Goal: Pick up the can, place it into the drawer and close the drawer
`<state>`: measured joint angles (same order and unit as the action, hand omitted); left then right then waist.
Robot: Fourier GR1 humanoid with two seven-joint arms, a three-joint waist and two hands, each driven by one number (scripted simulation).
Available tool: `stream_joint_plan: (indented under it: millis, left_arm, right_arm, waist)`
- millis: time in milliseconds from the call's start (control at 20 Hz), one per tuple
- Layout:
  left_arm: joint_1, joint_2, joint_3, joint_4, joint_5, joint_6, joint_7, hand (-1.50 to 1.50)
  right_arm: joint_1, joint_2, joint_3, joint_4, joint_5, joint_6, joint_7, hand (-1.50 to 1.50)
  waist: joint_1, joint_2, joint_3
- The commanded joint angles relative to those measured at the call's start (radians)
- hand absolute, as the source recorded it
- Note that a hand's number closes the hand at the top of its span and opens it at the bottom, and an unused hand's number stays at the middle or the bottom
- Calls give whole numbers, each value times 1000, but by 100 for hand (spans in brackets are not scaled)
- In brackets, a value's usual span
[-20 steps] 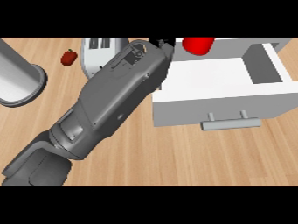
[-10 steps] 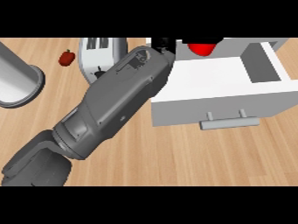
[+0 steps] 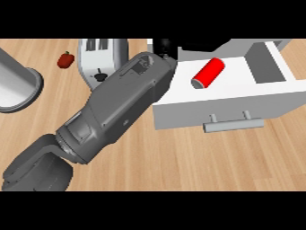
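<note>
- Can (image 3: pixel 209 73), a red cylinder, now lies on its side inside the open drawer (image 3: pixel 274 92); half a second ago only its lower end showed below the hand.
- Left hand (image 3: pixel 164 45) is mostly cut off at the top; I cannot tell its fingers' state, though it holds nothing visible.
- Toaster (image 3: pixel 95 56) is partly hidden behind the grey forearm.
- Drawer is white and boxy, with a grey bar handle (image 3: pixel 233 125).

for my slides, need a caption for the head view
Red can lying on its side in the open drawer, one grey forearm reaching across the counter beside a toaster.
</note>
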<state>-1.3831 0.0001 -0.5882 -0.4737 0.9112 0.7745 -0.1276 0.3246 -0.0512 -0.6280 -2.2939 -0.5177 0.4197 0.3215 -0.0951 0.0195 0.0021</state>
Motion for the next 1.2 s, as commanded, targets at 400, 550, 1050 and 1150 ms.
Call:
stream_joint_plan:
  millis: [400, 550, 1050, 1150]
  left_arm:
    - [25, 0, -38, 2, 86, 39, -99, -150]
    - [-13, 0, -12, -9, 98, -12, -89, -150]
    - [-55, 0, 3, 28, 138, -17, -181, -150]
    - [-57, 0, -19, -11, 148, 39, -174, -150]
  right_arm:
    - [3, 2, -38, -9, 63, 62, -108, -150]
    - [-47, -33, -24, -110, 239, 54, -139, -150]
    - [-191, -80, 110, -91, 525, 95, -249, -150]
    - [-203, -31, 168, -102, 648, 73, -298, -150]
  waist:
    - [-7, -1, 1]
    - [30, -1, -1]
    - [47, 6, -1]
    - [54, -1, 0]
